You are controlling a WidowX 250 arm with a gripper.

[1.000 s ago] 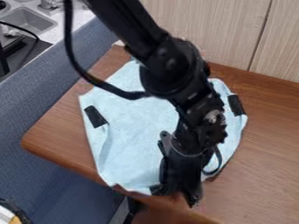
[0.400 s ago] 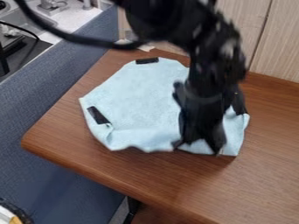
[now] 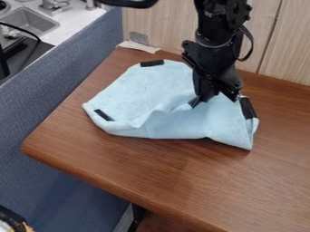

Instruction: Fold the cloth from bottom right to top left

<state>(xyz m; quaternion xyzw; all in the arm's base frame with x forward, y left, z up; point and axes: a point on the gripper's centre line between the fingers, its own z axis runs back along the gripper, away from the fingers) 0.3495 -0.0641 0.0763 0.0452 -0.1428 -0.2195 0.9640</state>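
Note:
The black gripper [image 3: 213, 100] hangs over the upper right part of the light blue cloth [image 3: 157, 122], shut on a gathered bit of it. The cloth lies rumpled on the table, with a raised ridge running left from the gripper and its near part doubled into a thick, uneven fold. One corner points toward the lower right. Black patches show at its top, left and right edges. The cloth right under the gripper is hidden.
The brown wooden table [image 3: 151, 176] has a rounded left corner beside a blue padded partition [image 3: 54, 108]. A light wood panel [image 3: 176, 27] stands behind it. A grey sink [image 3: 30, 22] is at the upper left.
My gripper has moved up the view, away from the table's near edge. The cloth's near edge has come up with it and folded over, and the cloth's top patch has come into sight.

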